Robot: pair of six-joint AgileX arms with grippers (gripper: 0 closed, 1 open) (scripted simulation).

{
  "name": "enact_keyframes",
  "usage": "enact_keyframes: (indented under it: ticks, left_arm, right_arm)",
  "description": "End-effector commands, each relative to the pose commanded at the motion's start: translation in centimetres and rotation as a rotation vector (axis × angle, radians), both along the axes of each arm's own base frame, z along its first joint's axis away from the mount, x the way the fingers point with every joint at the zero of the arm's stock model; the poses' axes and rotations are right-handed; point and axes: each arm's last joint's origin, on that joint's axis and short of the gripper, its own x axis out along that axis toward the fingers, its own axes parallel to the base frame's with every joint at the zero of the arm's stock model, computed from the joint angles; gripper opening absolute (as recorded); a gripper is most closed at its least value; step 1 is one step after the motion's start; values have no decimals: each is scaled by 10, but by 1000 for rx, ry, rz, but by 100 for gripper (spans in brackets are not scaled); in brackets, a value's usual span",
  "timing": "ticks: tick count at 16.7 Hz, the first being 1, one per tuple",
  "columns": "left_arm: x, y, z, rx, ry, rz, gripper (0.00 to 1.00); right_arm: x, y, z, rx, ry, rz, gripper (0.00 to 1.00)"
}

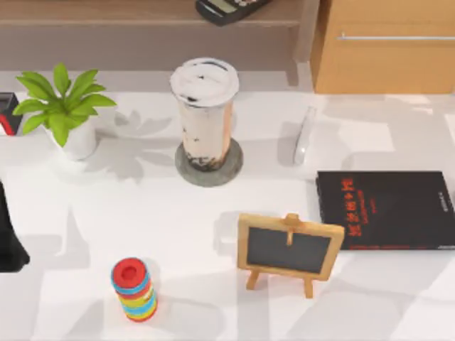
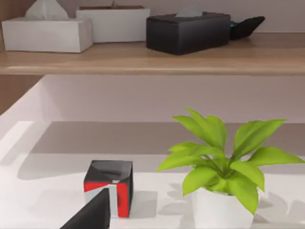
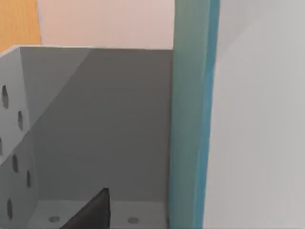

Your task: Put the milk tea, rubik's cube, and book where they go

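Milk tea (image 1: 205, 114) stands upright on a round grey coaster (image 1: 209, 165) on the white table (image 1: 178, 234), at mid-depth of the top view, with a potted plant (image 1: 65, 110) well to its left. Left arm (image 1: 10, 238) shows as a dark shape at that view's left edge, well apart from the cup.

Rubik's cube (image 2: 109, 187), black-topped with red faces, sits on the table just beside the plant (image 2: 224, 167) in the left wrist view. One dark finger (image 2: 93, 214) of the left gripper reaches up in front of the cube's lower edge; whether it touches the cube cannot be told, nor can the jaw opening be judged from one finger. In the top view the cube (image 1: 7, 114) is a sliver at the left edge, just beside the plant.

Book (image 3: 190, 119), teal-covered, stands upright on edge inside a grey compartment (image 3: 95, 124) with a perforated side wall in the right wrist view. One dark finger (image 3: 93, 212) of the right gripper shows beside the book, apart from it; its opening cannot be told.

Top view alone records a thin black book with red characters (image 1: 387, 209) to the right of the coaster, a small chalkboard easel (image 1: 288, 250) in front of it, a stack of coloured rings (image 1: 134, 288) at front left, and a slim white object (image 1: 304, 135). Left wrist view alone records a wooden shelf (image 2: 152, 59) behind the plant carrying tissue boxes (image 2: 47, 33).
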Motion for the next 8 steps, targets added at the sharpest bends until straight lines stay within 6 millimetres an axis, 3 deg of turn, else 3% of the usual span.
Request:
enact_keyframes:
  ticks: [3,7,8]
  left_arm:
    - [0,0,0,0,0,0,100]
    - [0,0,0,0,0,0,100]
    - [0,0,0,0,0,0,100]
  right_arm:
    - [12,0,0,0,0,0,100]
    - [14,0,0,0,0,0,100]
    - [14,0,0,0,0,0,92]
